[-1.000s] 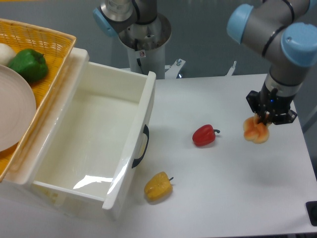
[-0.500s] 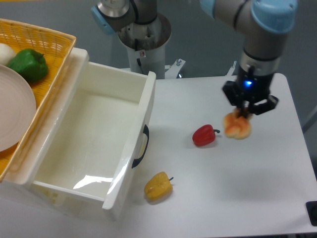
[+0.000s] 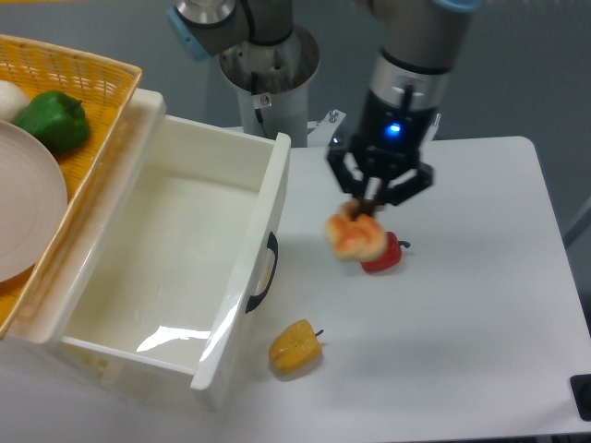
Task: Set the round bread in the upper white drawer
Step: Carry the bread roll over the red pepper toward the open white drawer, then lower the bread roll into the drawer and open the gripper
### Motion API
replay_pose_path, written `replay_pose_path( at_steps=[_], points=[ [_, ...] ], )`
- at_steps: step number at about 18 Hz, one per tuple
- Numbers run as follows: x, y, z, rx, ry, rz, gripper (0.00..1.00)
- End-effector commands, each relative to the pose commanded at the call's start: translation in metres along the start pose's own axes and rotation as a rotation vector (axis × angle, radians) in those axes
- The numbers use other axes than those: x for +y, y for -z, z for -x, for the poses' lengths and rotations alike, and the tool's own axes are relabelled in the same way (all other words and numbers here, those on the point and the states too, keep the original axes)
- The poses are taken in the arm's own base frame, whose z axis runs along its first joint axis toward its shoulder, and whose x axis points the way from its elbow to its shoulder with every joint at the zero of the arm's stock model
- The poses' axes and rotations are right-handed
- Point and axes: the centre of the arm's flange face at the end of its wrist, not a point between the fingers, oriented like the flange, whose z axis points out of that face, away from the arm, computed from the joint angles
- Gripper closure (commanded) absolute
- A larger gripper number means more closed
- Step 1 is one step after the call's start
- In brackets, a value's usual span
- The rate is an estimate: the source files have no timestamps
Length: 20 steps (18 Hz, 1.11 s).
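Carried leftward since a second ago, the round bread (image 3: 355, 237) hangs clamped in the fingers (image 3: 367, 209) over the red pepper (image 3: 384, 254), mid-transport; next, continue left over the upper white drawer (image 3: 157, 258).

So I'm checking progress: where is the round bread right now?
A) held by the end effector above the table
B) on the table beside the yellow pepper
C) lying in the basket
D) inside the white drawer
A: the end effector grips the round bread in the air, in front of the red pepper, not yet over the upper white drawer.
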Motion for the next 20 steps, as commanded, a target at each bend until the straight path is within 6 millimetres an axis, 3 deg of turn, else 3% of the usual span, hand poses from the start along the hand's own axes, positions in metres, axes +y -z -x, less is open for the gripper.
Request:
replay_pose_path(
  at_steps=[3, 7, 9, 13, 17, 18, 19, 20],
  points=[
    [-0.001, -0.008, -0.044, 0.027, -0.024, 0.016, 0.99],
    [-0.006, -0.028, -0.089, 0.016, -0.072, 0.084, 0.99],
    [-0.010, -0.038, -0.106, 0.010, -0.080, 0.112, 0.99],
    [-0.013, -0.057, -0.121, 0.022, -0.100, 0.147, 0.92],
    [-0.015, -0.073, -0.120, 0.035, -0.080, 0.167, 0.67],
    [-0.016, -0.075, -0.123, 0.038, -0.076, 0.169, 0.56],
    [-0.018, -0.080, -0.128, 0.044, -0.080, 0.174, 0.39],
    [-0.019, -0.086, -0.134, 0.051, -0.087, 0.181, 0.10]
  ],
)
